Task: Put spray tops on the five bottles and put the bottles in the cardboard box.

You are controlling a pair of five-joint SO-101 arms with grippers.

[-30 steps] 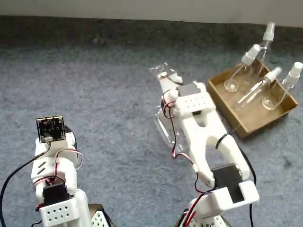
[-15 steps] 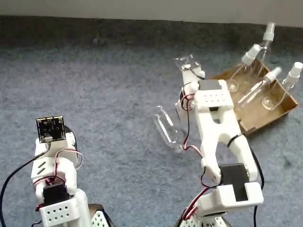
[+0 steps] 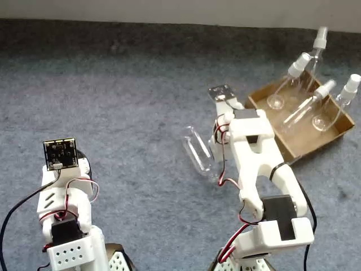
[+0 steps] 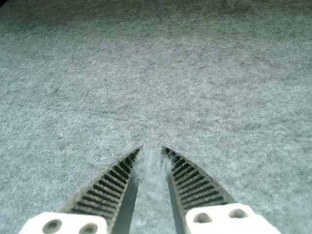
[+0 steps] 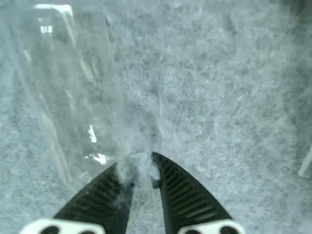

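Observation:
My right gripper (image 5: 140, 165) is shut on nothing, just over the carpet. From above, that gripper (image 3: 225, 100) hangs just left of the cardboard box (image 3: 293, 148). A clear, topless bottle (image 3: 198, 149) lies on the carpet beside the right arm. Several bottles with white spray tops (image 3: 298, 64) lean in the box. My left gripper (image 4: 152, 151) hovers over bare carpet, fingers nearly together with nothing between them.
The left arm (image 3: 62, 192) sits folded at the near left, well away from the bottles. Grey carpet (image 3: 113, 101) covers the whole work surface. A pale wall edge (image 3: 169, 11) runs along the far side. A thin white piece (image 5: 305, 163) shows at the right wrist view's edge.
The right arm swung from the middle of the carpet toward the box, then drew back slightly. The lying bottle and the left arm stayed put.

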